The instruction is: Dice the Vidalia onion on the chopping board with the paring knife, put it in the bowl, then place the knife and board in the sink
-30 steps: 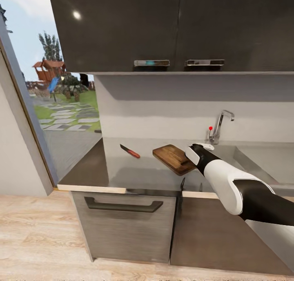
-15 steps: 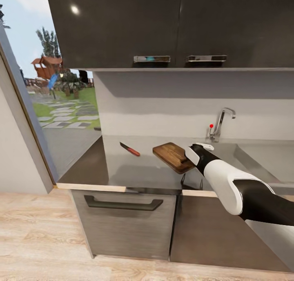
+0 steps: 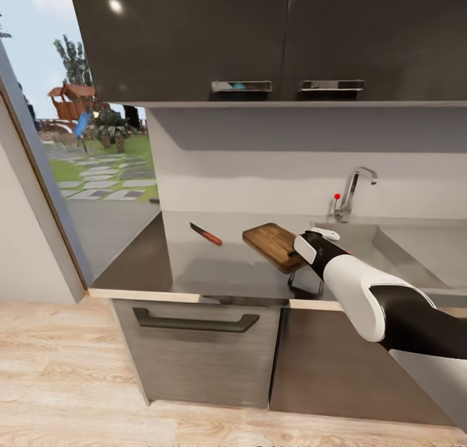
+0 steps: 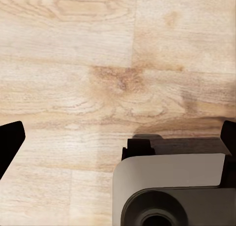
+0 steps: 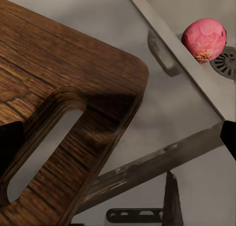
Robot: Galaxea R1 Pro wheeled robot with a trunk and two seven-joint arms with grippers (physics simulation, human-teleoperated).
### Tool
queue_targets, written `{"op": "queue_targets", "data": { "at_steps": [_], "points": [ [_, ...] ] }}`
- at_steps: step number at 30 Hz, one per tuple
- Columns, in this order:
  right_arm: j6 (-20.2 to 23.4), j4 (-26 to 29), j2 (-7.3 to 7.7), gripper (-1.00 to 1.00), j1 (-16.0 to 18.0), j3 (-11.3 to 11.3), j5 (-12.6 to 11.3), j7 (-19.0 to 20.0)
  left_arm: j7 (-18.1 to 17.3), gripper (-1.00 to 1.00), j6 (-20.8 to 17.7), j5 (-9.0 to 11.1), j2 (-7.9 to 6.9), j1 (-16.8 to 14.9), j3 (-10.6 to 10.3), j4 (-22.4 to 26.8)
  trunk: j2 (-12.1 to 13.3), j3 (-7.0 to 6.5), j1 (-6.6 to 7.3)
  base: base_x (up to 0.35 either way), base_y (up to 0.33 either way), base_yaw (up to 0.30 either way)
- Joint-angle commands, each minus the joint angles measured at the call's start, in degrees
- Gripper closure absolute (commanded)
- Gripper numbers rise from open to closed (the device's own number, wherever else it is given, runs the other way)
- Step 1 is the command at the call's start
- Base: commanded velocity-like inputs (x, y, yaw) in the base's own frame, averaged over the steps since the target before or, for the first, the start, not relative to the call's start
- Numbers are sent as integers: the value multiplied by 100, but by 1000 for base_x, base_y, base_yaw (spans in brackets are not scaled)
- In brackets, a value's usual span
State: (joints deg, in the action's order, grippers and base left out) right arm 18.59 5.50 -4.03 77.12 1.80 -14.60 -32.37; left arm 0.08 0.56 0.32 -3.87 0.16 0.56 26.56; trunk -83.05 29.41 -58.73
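Counting one chopping board (image 3: pixel 275 246), one paring knife (image 3: pixel 206 234), one Vidalia onion (image 5: pixel 204 40)

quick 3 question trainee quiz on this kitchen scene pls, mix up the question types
1. True or false: the paring knife lies on the countertop, apart from the chopping board.
2. Where is the Vidalia onion? A) on the board B) in the sink beside the drain C) in a white bowl
3. Fill in: the slot handle is at the end of the board nearest the ____ gripper.

Key: 1 true; 2 B; 3 right. The right wrist view shows the slot close up, but not whether the fingers are closed on the board.
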Motion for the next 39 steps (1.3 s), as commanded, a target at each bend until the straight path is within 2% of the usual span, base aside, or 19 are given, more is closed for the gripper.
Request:
{"op": "queue_targets", "data": {
  "at_steps": [1, 39],
  "points": [
    [29, 9, -8, -100, 3, 13, -5, -24, 1, -100, 6, 3, 0, 2, 5, 7, -3, 14, 0, 0, 0, 0],
    [8, -17, -35, -100, 3, 13, -7, -24, 1, -100, 6, 3, 0, 2, 0, 7, -3, 347, 0, 6, 13, 0]
  ]
}}
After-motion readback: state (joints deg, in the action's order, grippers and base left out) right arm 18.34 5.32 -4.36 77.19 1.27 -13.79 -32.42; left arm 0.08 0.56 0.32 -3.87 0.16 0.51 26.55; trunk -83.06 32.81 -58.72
